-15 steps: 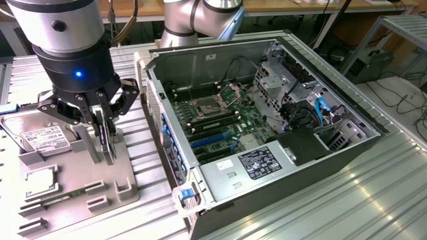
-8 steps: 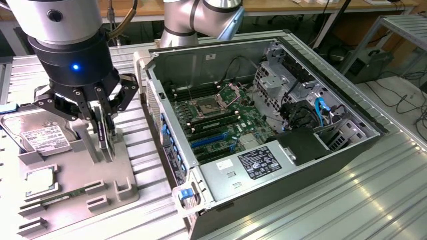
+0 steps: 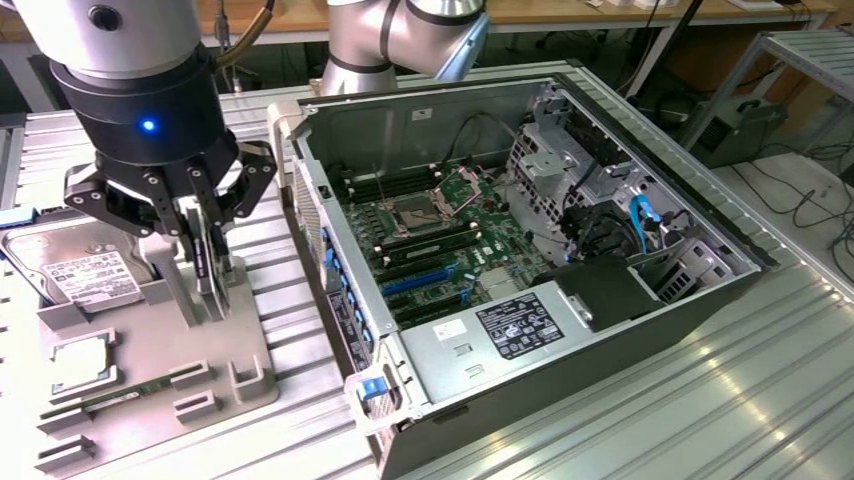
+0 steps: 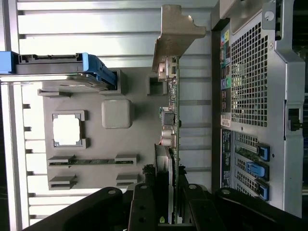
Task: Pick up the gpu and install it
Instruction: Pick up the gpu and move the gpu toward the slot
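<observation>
Gripper point(image 4: 169, 202) first, since it's right up against the wrist camera: the black fingers point(image 4: 144, 204) are pinched narrow on the gpu point(image 4: 172, 120), one on each flat side. The card stands on edge between them, with its silver bracket point(image 4: 175, 33) at the far end.

In the exterior view the gripper point(image 3: 198, 235) has the gpu point(image 3: 211, 285) upright over the grey parts tray point(image 3: 160, 360), off to that view's left of the open computer case point(image 3: 534, 400). I honestly can't tell whether the bottom edge has cleared its holder or is sitting in it.

Progress-wise I'd call it early days. The grab is done, but the card is nowhere near the motherboard point(image 3: 454, 230), so the carry-over and the actual seating are all left.

Head count:
- one gpu
- one hard drive point(image 3: 80, 275), lying in the tray
- one processor chip point(image 3: 80, 362)
- one memory stick point(image 3: 127, 392)
- one tray
- one case
- three blue latches point(image 4: 255, 169) down the back of the case, seen from the wrist
</observation>
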Controlling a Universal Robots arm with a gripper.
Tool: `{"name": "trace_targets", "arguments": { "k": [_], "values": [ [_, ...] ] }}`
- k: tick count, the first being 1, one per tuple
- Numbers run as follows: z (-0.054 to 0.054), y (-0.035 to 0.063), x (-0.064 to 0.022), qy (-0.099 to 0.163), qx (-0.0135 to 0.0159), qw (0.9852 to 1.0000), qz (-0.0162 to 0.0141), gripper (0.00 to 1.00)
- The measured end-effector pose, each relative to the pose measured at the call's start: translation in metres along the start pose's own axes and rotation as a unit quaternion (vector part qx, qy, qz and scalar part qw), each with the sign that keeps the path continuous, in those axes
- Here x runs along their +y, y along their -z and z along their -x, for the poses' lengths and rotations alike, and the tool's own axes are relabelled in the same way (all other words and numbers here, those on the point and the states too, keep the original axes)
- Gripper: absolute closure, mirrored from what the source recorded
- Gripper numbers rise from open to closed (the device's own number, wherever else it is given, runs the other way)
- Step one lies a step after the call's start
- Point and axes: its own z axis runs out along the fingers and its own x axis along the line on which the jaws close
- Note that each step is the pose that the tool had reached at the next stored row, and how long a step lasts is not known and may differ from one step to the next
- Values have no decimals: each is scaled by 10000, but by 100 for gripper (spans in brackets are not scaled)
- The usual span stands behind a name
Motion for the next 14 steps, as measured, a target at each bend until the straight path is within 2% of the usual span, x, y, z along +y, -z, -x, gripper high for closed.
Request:
{"name": "trace_targets", "arguments": {
  "k": [14],
  "values": [
    [1,68,1,0,0,10000,0,73]
  ]
}}
